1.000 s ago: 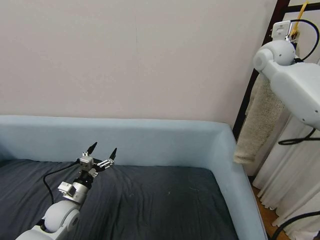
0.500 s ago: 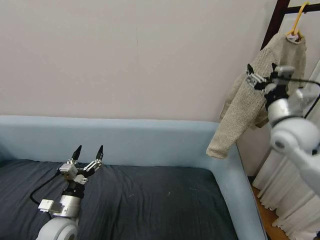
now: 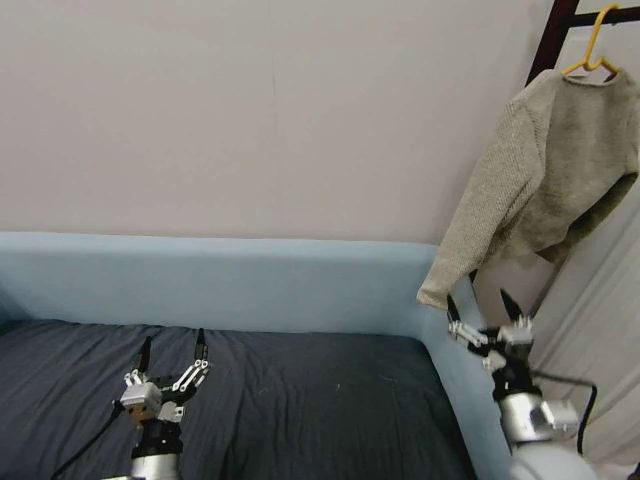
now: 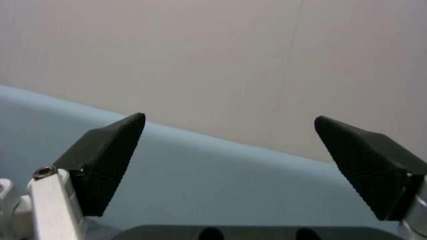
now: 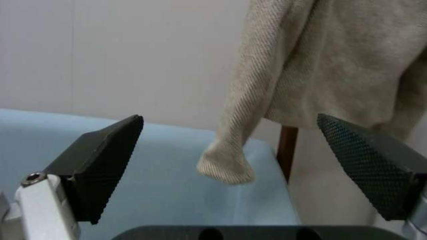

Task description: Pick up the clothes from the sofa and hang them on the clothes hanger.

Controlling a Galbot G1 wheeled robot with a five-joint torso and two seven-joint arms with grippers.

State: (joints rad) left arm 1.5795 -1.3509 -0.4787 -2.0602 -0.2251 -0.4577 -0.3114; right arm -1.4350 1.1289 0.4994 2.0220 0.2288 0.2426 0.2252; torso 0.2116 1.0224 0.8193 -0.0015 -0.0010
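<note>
My left gripper (image 3: 174, 345) hovers high over the sofa (image 3: 250, 275), above the left part of its dark seat (image 3: 320, 410). Its fingers are spread wide and hold nothing; between them the left wrist view has the sofa's pale blue back and the wall.

My right gripper (image 3: 475, 297) stands just above the sofa's right arm, pointing forward, also spread and empty.

The sweater (image 3: 560, 170) is off the sofa. It hangs on the yellow hanger (image 3: 590, 50), which hooks on the dark rack (image 3: 548, 40) past the sofa's right end. One sleeve trails down and its cuff (image 3: 435, 293) dangles over the sofa's right rear corner, near my right gripper but apart from it.

I judge the sweater light, soft and limp: a loose knit that sags wherever it is unsupported and stretches under a pull. The open weave could catch on my pointed fingertips. If I have to straighten it, I would pinch a thick fold at the shoulder or collar close to the hanger. A tug on the sleeve would probably drag the whole thing askew.
</note>
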